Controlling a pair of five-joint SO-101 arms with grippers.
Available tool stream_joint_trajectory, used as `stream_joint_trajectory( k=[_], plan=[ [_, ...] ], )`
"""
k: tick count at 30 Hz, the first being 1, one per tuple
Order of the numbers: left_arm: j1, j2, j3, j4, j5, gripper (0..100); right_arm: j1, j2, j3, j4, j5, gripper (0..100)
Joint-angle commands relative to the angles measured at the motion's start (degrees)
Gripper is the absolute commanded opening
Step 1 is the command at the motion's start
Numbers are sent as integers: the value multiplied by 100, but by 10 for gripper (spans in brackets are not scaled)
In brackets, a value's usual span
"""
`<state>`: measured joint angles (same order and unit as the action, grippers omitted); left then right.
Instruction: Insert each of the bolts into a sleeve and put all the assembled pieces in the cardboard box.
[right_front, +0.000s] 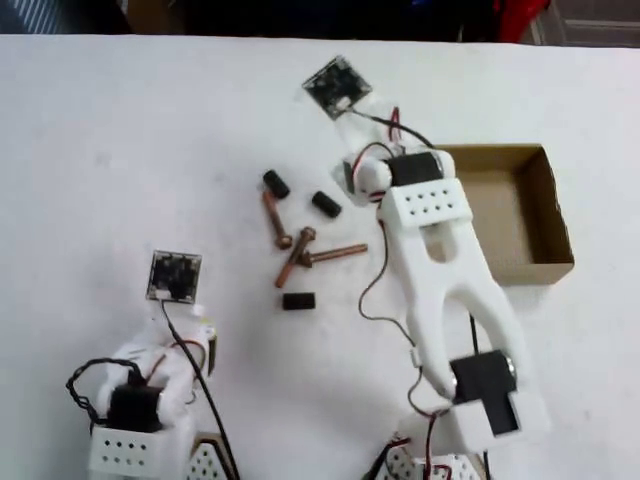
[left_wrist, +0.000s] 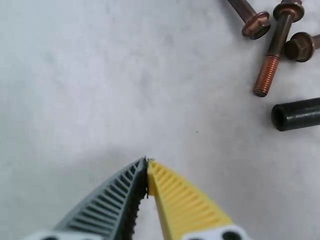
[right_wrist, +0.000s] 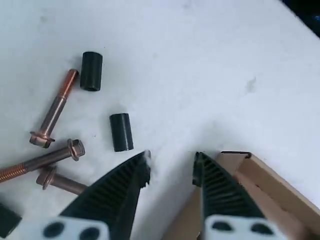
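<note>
Three bolts (right_front: 296, 256) lie loose on the table (right_front: 120, 150), none in a sleeve. Heads are bunched together and shanks fan out; one head sits against a neighbour's shank. Copper-coloured metal, flanged hex heads, thread at the shank ends.

Three sleeves (right_front: 326, 204) are also loose, each apart from the others. Two lie on the far side of the bolt cluster, one on the near side. Short black tubes, matte, all on their sides. My left wrist view shows the open bore of one.

Box (right_front: 505, 215) sits on my right-arm side, well apart from the bolts. It's a shallow open tray of brown cardboard with low walls. The visible floor is bare cardboard; my right arm covers part of it.

Right gripper (right_wrist: 171, 162): black ribbed fingers spread, nothing between them. It hangs over the table with one tip just beside a sleeve and the other at the box corner.

Left gripper (left_wrist: 147, 162): one grey finger, one yellow, both ribbed, tips pressed together, holding nothing. It's over bare table on the near side, apart from the bolts.

Table is white and slightly mottled.
</note>
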<state>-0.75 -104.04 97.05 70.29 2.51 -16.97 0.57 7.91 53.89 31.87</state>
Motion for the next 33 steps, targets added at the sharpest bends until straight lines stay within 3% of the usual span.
stream_joint_trajectory(
  k=[1,7,18,27,33],
  plan=[
    [-40,-31,-9,-79,-26,23,-75,374,-290,-303,325,171],
    [-40,-31,-9,-79,-26,23,-101,1165,-290,-1103,378,117],
    [-40,-31,-9,0,-26,23,-523,1921,-448,-1279,932,116],
    [-40,-31,-9,0,-26,23,-532,2862,-1468,-919,949,116],
    [-40,-31,-9,0,-26,23,-514,3292,-2119,-145,949,115]
  ],
)
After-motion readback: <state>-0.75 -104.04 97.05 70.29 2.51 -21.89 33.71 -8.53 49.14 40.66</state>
